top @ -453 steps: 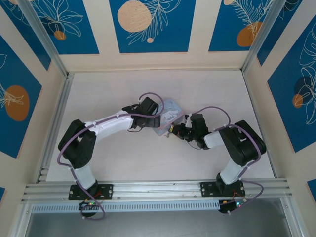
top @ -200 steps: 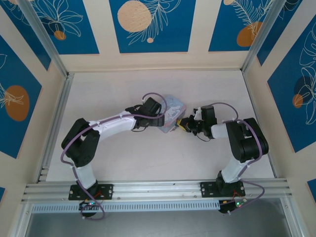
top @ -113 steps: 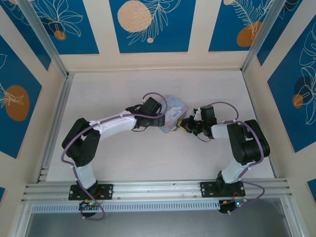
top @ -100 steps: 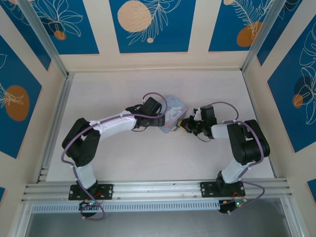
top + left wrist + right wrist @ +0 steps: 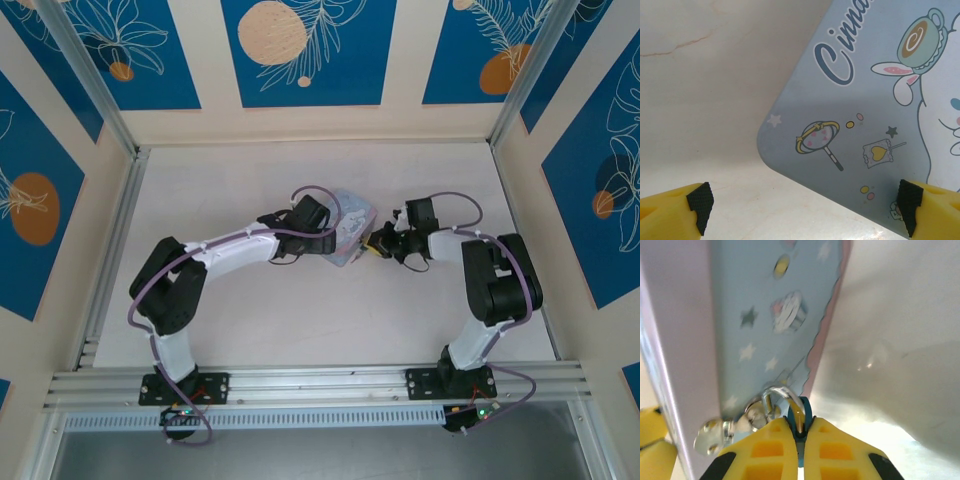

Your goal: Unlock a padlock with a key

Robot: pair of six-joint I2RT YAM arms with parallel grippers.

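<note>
A: Padlock [image 5: 801, 416] position?
B: Pinched in my right tool [image 5: 799, 432], at the tin's [image 5: 765, 315] clasp [image 5: 752, 415]. Left tool [image 5: 804, 201] gapes beside it. The key's hidden, I think. Hold steady, no twisting.

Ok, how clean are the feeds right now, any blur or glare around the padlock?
Right wrist: soft, likely too close to focus; the padlock pinched in the fingers is a teal sliver, its shackle glints, and the table shows bright patches on the right. Left wrist: sharp, the tin print crisp, no glare. Top external: evenly lit, but the padlock is too small to make out.
</note>
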